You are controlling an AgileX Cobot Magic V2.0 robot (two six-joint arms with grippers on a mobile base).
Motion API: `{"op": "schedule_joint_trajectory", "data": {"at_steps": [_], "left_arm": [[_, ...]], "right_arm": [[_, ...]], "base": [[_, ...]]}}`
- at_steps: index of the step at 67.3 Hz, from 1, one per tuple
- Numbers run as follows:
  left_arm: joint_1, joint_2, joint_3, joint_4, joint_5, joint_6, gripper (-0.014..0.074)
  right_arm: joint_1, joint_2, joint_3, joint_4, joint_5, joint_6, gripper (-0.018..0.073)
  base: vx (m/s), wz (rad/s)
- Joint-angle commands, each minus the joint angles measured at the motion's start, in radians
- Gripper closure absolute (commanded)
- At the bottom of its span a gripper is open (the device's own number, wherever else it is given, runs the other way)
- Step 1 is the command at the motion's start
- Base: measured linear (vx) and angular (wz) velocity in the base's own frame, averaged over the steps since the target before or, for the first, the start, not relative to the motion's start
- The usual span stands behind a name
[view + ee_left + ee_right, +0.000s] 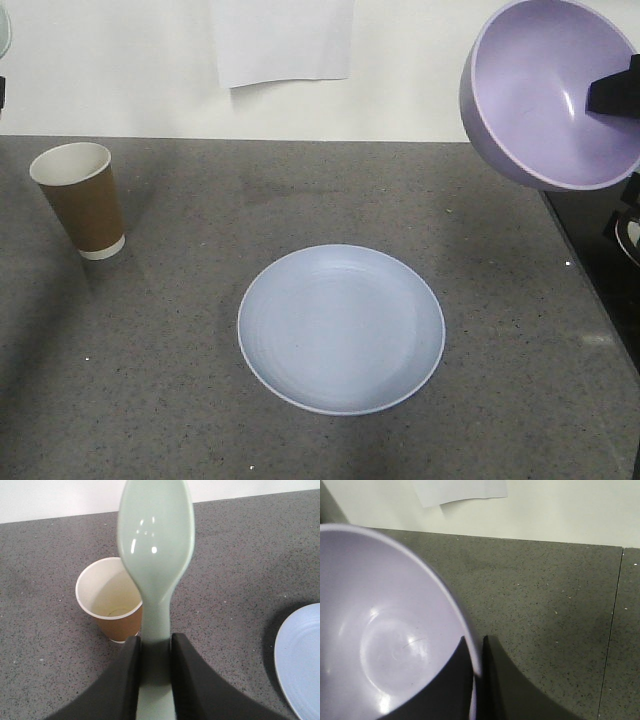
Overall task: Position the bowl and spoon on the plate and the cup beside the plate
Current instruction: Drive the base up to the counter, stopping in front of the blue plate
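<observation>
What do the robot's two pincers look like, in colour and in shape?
The left pincer has two black fingers, smooth, broad at the base and curving in to narrow tips. The right pincer looks the same: two plain dark fingers of the same curved shape. No cables, markings or labels show in these views.

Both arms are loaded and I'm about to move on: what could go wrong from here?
The bowl hangs tilted, pinched only at its rim by the right gripper; it may slip or land askew on the plate. The spoon in the left gripper is near the upright cup; a low sweep could tip it.
</observation>
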Motion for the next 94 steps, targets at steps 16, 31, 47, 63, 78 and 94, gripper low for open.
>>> {"op": "schedule_joint_trajectory", "data": {"at_steps": [16,31,47,63,78,94], "left_arm": [[-0.005,-0.024,-0.026,-0.023,-0.060,0.000,0.0604],[-0.005,-0.024,-0.026,-0.023,-0.060,0.000,0.0604],[-0.005,-0.024,-0.026,-0.023,-0.060,0.000,0.0604],[-0.005,-0.024,-0.026,-0.023,-0.060,0.000,0.0603],[-0.005,-0.024,-0.026,-0.023,-0.060,0.000,0.0603],[-0.005,-0.024,-0.026,-0.023,-0.060,0.000,0.0603]], "right_arm": [[-0.003,-0.023,-0.029,0.049,-0.045,-0.007,0.0565],[-0.003,-0.023,-0.029,0.049,-0.045,-0.007,0.0565],[-0.003,-0.023,-0.029,0.049,-0.045,-0.007,0.0565],[-0.003,-0.023,-0.029,0.049,-0.045,-0.007,0.0565],[-0.003,-0.023,-0.029,0.049,-0.045,-0.007,0.0565],[-0.003,-0.023,-0.029,0.049,-0.045,-0.007,0.0565]], "base": [[0.04,0.01],[0.03,0.00],[0.03,0.01],[0.01,0.02],[0.00,0.00],[0.00,0.00]]}}
